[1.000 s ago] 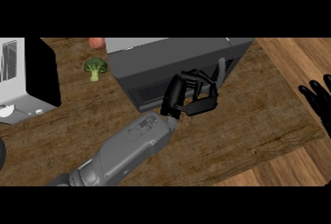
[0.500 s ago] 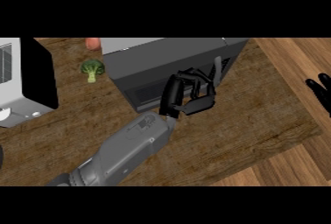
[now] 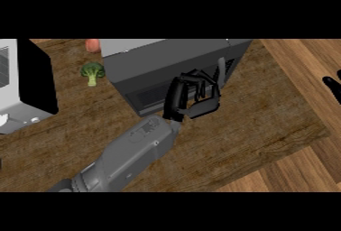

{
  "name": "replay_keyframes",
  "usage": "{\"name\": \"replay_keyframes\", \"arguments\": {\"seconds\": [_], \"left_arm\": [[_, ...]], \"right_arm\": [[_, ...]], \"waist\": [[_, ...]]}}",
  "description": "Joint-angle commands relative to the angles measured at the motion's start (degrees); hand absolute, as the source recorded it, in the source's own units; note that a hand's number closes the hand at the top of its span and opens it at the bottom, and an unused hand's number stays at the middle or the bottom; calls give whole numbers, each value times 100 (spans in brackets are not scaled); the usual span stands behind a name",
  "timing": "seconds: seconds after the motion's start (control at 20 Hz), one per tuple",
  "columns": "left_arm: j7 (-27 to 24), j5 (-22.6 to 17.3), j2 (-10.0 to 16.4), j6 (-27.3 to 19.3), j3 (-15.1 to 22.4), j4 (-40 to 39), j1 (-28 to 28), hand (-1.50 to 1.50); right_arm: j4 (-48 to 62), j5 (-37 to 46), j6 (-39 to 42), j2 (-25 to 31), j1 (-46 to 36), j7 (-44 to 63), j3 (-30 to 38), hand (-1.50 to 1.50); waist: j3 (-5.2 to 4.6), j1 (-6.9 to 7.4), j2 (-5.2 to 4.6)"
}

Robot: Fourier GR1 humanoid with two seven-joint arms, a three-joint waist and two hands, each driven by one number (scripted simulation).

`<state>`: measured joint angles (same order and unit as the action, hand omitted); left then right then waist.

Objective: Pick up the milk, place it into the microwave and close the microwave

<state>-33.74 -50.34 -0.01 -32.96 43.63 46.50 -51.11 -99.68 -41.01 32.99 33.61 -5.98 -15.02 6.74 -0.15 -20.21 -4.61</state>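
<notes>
Left hand [image 3: 193, 97]: fingers curled, held nothing, lay against microwave [image 3: 166, 63] front
Right hand [image 3: 332, 86]: rested straight-fingered at view's right edge

We look steeply down on a dark brown wooden surface [image 3: 266, 131], its grain running in long streaks with a few knots. Its right edge slants down from the top of the view, turns a corner at the far right, and the near edge slants back toward the lower middle. Beyond both edges lies lighter, warmer wood in straight planks [image 3: 300, 63]; we cannot tell whether it is floor or another level. At the far left stands a white appliance [image 3: 12, 85] with a black side panel [image 3: 36, 76]. The light is soft and even, leaving only faint shadows.
</notes>
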Motion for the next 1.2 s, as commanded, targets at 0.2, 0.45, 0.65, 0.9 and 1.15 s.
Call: {"name": "replay_keyframes", "arguments": {"seconds": [0.2, 0.45, 0.65, 0.9, 1.15], "left_arm": [[-60, -271, 0, 127, -116, -458, -411, 150], [-226, -351, 0, 170, -78, -556, -403, 150], [-361, -434, 1, 126, -52, -569, -405, 150], [-424, -526, 0, 163, -57, -634, -475, 150], [-500, -630, 0, 160, -4, -673, -519, 150]], "right_arm": [[-1, -232, -31, 131, -111, 180, 62, -150], [-17, -375, -38, 229, -171, 272, 125, -150], [-38, -470, -40, 288, -202, 329, 159, -150], [-89, -638, 47, 392, -204, 425, 164, -150], [-126, -864, 253, 434, -256, 512, 21, -150]], "waist": [[-1, -81, -89], [-1, -55, -94], [2, -116, -100], [4, -142, -86], [10, -61, -116]]}}
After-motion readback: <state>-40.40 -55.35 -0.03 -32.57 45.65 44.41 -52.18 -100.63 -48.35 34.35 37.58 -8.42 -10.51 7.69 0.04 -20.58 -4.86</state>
